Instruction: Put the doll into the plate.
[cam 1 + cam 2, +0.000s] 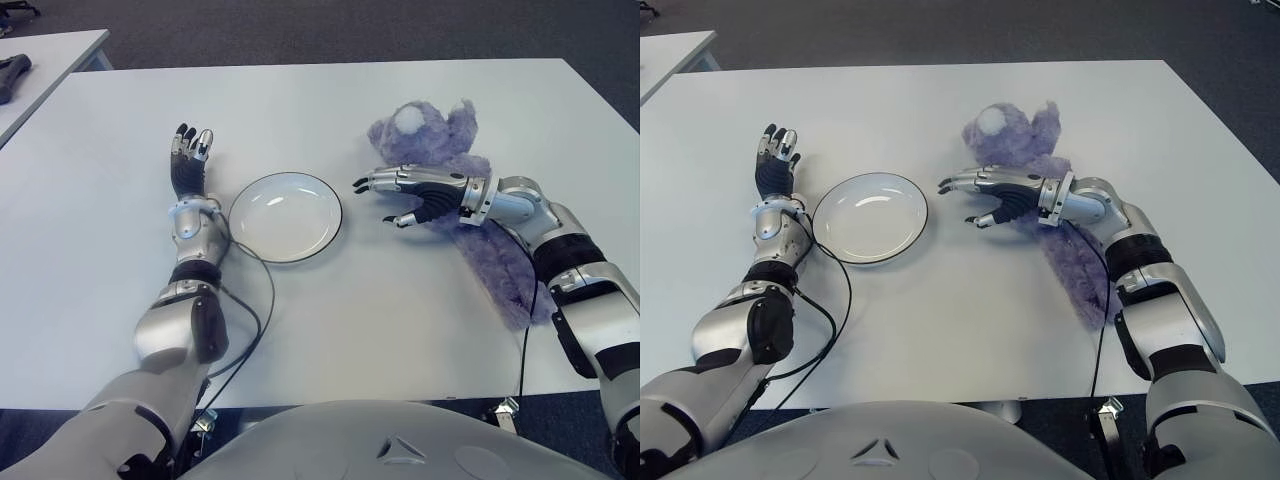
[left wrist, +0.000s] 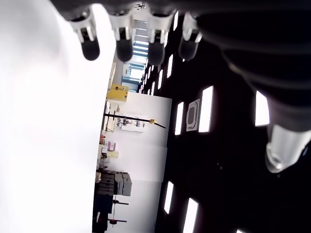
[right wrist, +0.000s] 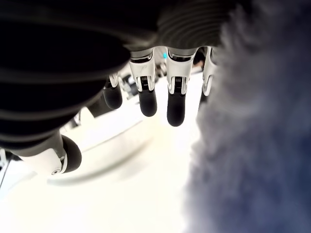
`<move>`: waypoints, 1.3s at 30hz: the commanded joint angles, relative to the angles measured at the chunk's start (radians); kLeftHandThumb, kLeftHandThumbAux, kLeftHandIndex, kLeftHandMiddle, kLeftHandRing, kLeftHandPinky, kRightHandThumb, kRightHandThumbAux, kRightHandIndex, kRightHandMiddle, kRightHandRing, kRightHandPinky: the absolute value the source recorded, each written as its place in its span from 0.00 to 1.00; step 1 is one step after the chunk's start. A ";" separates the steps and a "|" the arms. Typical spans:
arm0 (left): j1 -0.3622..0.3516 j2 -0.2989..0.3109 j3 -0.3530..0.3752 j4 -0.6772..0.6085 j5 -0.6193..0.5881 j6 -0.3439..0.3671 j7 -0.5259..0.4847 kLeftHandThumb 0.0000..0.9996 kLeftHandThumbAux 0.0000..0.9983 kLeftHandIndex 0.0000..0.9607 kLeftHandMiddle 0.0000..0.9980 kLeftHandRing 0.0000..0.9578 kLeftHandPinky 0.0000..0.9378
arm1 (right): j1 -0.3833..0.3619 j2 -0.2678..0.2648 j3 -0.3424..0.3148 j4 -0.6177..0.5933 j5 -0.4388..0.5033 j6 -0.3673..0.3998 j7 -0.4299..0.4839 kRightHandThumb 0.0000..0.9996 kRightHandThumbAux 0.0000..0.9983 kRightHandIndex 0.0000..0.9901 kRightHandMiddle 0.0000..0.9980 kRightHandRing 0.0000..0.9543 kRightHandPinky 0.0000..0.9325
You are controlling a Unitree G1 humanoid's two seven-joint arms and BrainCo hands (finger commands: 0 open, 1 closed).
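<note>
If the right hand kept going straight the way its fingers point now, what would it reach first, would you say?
Probably the round white plate: the open right hand, beside the fluffy purple doll, points toward the plate's near rim across bare white table, though its height above the table is unclear.

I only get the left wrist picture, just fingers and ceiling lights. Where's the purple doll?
Observer: The purple doll lies on the white table, on the plate's right.
Operator: Is the other hand holding it?
Observer: No. The right hand is open over the doll, fingers pointing at the plate.
Operator: Is anything in the plate?
Observer: The plate is empty.
Operator: Where's my hand?
Observer: The left hand shows left of the plate, fingers open.
</note>
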 commanded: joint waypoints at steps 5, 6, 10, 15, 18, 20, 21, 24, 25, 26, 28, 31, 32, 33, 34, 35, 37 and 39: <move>0.286 -0.090 0.024 0.166 -0.036 0.033 -0.042 0.00 0.55 0.04 0.09 0.04 0.00 | 0.069 0.041 -0.216 -0.233 -0.222 0.025 -0.403 0.42 0.44 0.10 0.07 0.06 0.06; 0.286 -0.090 0.024 0.166 -0.036 0.033 -0.042 0.00 0.55 0.04 0.08 0.04 0.00 | 0.076 0.045 -0.229 -0.256 -0.243 0.033 -0.434 0.42 0.43 0.10 0.07 0.05 0.05; 0.285 -0.090 0.025 0.166 -0.038 0.034 -0.044 0.00 0.55 0.04 0.08 0.04 0.00 | 0.113 0.062 -0.284 -0.349 -0.303 0.067 -0.541 0.41 0.42 0.10 0.08 0.06 0.06; 0.283 -0.092 0.022 0.166 -0.034 0.031 -0.038 0.00 0.55 0.04 0.08 0.04 0.00 | 0.132 0.075 -0.298 -0.380 -0.346 0.099 -0.625 0.37 0.41 0.10 0.07 0.05 0.06; 0.282 -0.093 0.019 0.167 -0.031 0.031 -0.035 0.00 0.55 0.04 0.09 0.04 0.00 | 0.139 0.084 -0.303 -0.393 -0.362 0.116 -0.667 0.36 0.40 0.10 0.07 0.05 0.06; 0.281 -0.093 0.018 0.167 -0.030 0.032 -0.035 0.00 0.55 0.04 0.09 0.04 0.00 | 0.141 0.088 -0.302 -0.400 -0.366 0.123 -0.687 0.35 0.40 0.10 0.07 0.05 0.07; 0.281 -0.092 0.017 0.167 -0.029 0.033 -0.035 0.00 0.54 0.04 0.09 0.04 0.00 | 0.142 0.089 -0.301 -0.402 -0.366 0.126 -0.694 0.35 0.40 0.10 0.07 0.05 0.07; 0.281 -0.092 0.016 0.168 -0.027 0.034 -0.036 0.00 0.54 0.04 0.09 0.04 0.00 | 0.142 0.092 -0.296 -0.408 -0.362 0.132 -0.710 0.36 0.39 0.10 0.07 0.05 0.08; 0.281 -0.092 0.015 0.168 -0.027 0.034 -0.036 0.00 0.54 0.04 0.09 0.04 0.00 | 0.141 0.092 -0.294 -0.409 -0.362 0.134 -0.714 0.36 0.39 0.10 0.07 0.05 0.09; 0.281 -0.092 0.015 0.168 -0.027 0.034 -0.036 0.00 0.54 0.04 0.09 0.04 0.00 | 0.141 0.093 -0.293 -0.410 -0.356 0.135 -0.714 0.36 0.39 0.10 0.07 0.05 0.09; 0.281 -0.092 0.014 0.168 -0.026 0.033 -0.037 0.00 0.54 0.05 0.09 0.04 0.00 | 0.139 0.094 -0.289 -0.410 -0.345 0.139 -0.713 0.38 0.38 0.09 0.08 0.06 0.11; 0.281 -0.091 0.012 0.169 -0.023 0.032 -0.037 0.00 0.53 0.04 0.09 0.04 0.00 | 0.132 0.093 -0.284 -0.407 -0.333 0.147 -0.710 0.38 0.39 0.09 0.08 0.07 0.12; 0.282 -0.091 0.011 0.169 -0.023 0.031 -0.036 0.00 0.53 0.04 0.09 0.04 0.00 | 0.131 0.092 -0.283 -0.405 -0.331 0.148 -0.711 0.39 0.39 0.09 0.08 0.07 0.12; 0.281 -0.090 0.009 0.169 -0.020 0.032 -0.033 0.00 0.53 0.04 0.09 0.04 0.00 | 0.125 0.093 -0.281 -0.398 -0.328 0.150 -0.711 0.39 0.39 0.09 0.08 0.07 0.12; 0.281 -0.090 0.007 0.170 -0.018 0.033 -0.030 0.00 0.53 0.04 0.09 0.04 0.00 | 0.121 0.093 -0.280 -0.392 -0.325 0.152 -0.711 0.39 0.39 0.09 0.09 0.07 0.12; 0.281 -0.090 0.007 0.170 -0.018 0.035 -0.029 0.00 0.53 0.04 0.09 0.04 0.00 | 0.118 0.094 -0.278 -0.387 -0.322 0.153 -0.711 0.39 0.40 0.10 0.09 0.08 0.12; 0.279 -0.090 0.008 0.170 -0.020 0.038 -0.028 0.00 0.54 0.04 0.09 0.04 0.00 | 0.111 0.097 -0.274 -0.374 -0.311 0.153 -0.708 0.37 0.41 0.10 0.09 0.08 0.11; 0.279 -0.091 0.010 0.170 -0.022 0.039 -0.028 0.00 0.54 0.04 0.09 0.04 0.00 | 0.107 0.099 -0.272 -0.365 -0.304 0.154 -0.706 0.37 0.41 0.10 0.09 0.08 0.11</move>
